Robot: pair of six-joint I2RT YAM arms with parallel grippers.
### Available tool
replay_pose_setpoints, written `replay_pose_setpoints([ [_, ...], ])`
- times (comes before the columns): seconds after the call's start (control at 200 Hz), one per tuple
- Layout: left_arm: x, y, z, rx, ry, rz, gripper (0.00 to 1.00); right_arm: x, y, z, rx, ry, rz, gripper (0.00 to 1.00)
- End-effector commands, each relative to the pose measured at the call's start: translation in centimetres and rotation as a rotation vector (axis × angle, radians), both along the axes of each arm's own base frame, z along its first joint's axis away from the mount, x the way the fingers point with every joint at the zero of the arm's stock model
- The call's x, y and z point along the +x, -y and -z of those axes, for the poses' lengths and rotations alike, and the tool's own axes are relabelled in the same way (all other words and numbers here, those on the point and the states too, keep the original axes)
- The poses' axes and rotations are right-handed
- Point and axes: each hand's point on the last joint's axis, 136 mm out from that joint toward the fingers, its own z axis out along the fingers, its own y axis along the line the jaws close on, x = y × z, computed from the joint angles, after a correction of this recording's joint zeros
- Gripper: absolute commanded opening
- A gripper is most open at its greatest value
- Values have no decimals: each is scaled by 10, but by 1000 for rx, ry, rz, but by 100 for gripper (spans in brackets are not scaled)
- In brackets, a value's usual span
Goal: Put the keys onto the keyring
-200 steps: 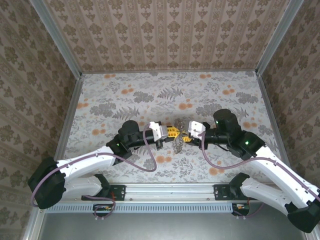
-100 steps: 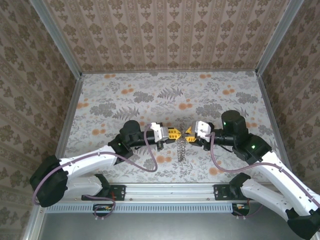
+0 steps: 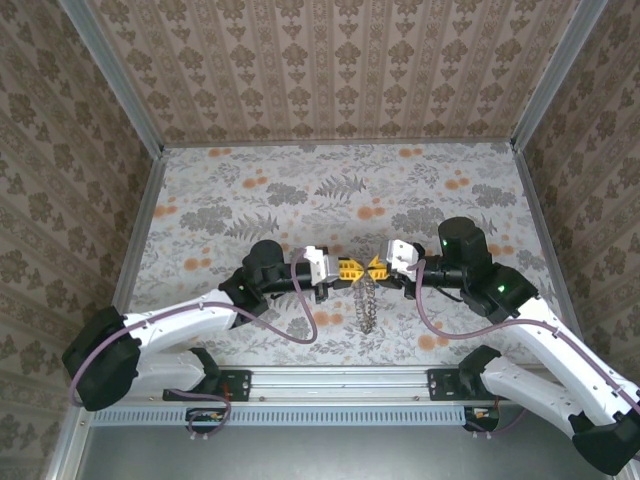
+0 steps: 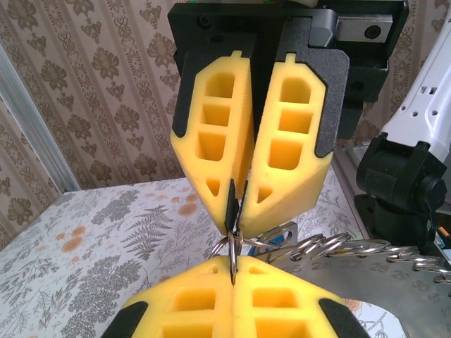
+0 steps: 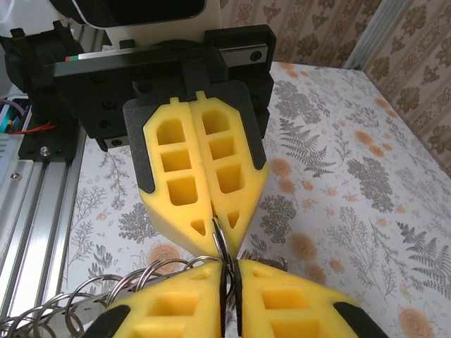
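Over the middle of the table my left gripper [image 3: 354,268] and right gripper [image 3: 376,267] meet tip to tip. The left is shut and the right part open on the same thin steel keyring [image 4: 233,248], which stands on edge between the two pairs of yellow fingers. In the right wrist view the keyring [image 5: 220,238] runs from my right gripper [image 5: 230,276] up into the left fingers [image 5: 190,176]. The keys [image 3: 366,302] hang below the tips as a grey chain-like bunch. In the left wrist view my left gripper [image 4: 235,276] is at the bottom, and the keys [image 4: 352,248] trail off to the right as stacked rings and flat metal.
The floral table [image 3: 300,190] stretches behind the grippers, closed in by patterned walls [image 3: 330,70] on three sides. An aluminium rail [image 3: 340,380] with both arm bases runs along the near edge.
The two grippers have hardly moved, still tip to tip. The bunch of keys has dropped from a clump between them into a longer hanging chain.
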Motion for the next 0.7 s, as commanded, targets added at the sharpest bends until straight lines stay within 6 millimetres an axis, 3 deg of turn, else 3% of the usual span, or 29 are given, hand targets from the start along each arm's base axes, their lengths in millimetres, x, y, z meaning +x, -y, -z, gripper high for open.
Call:
replay_pose_setpoints([
  [0.0,-6,4,-43,-113,63,40,0,-6,-4,5,2,-21,-42,16],
  [0.695,-10,9,-46,-128,61,80,0,-19,12,40,-137,-69,-48,17],
])
